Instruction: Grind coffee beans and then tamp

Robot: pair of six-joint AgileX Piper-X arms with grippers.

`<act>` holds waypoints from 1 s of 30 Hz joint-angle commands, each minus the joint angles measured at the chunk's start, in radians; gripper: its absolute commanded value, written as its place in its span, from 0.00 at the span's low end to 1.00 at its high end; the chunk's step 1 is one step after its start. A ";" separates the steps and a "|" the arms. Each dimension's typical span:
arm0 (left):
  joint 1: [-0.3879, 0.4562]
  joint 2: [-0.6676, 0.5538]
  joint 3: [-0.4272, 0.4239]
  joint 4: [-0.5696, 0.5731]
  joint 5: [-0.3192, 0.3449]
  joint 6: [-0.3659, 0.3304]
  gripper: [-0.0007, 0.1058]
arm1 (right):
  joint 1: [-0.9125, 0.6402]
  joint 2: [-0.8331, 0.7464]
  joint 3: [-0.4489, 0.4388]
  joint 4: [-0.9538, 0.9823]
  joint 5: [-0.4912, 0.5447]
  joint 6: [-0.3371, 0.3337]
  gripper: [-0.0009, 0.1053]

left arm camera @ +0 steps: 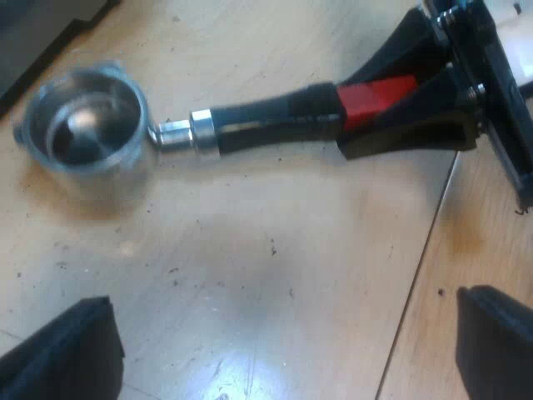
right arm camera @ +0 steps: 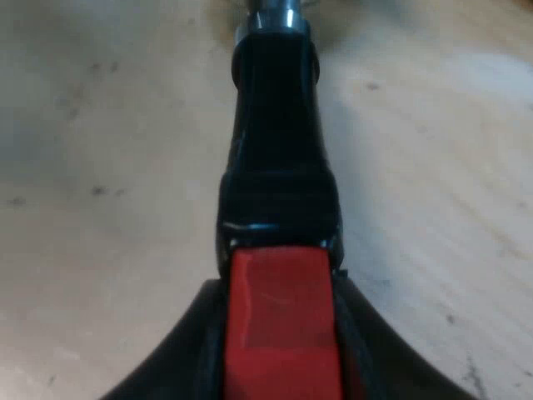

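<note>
Pale wooden counter (left arm camera: 250,283) under your metal holder (left arm camera: 250,125), dark handle ending red — right pincer (right arm camera: 281,333) clamps that handle, left pincer (left arm camera: 283,346) apart, empty.

Warm, soft light falls evenly on the table (left arm camera: 250,275), with a pale sheen across the bare wood. The holder (left arm camera: 83,125) throws a faint shadow beside its basket (the edges diffuse). Small glints sit on its metal rim and neck. In the right wrist view the handle (right arm camera: 279,167) reads nearly black.
</note>
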 commanded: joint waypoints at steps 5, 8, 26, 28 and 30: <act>-0.005 0.005 -0.003 -0.003 0.014 -0.001 0.79 | -0.004 -0.003 -0.005 -0.049 0.013 -0.019 0.01; -0.005 0.005 -0.003 -0.003 0.014 -0.001 0.79 | -0.004 -0.003 -0.005 -0.043 0.011 -0.019 0.01; -0.005 0.005 -0.003 -0.003 0.014 -0.001 0.79 | -0.004 -0.003 -0.075 0.124 -0.030 -0.017 0.42; -0.005 0.005 -0.003 -0.003 0.014 -0.001 0.79 | -0.004 -0.003 -0.079 0.133 -0.032 -0.017 0.48; -0.005 0.005 -0.003 -0.003 0.014 -0.001 0.79 | -0.004 -0.003 -0.080 0.135 -0.032 -0.017 0.49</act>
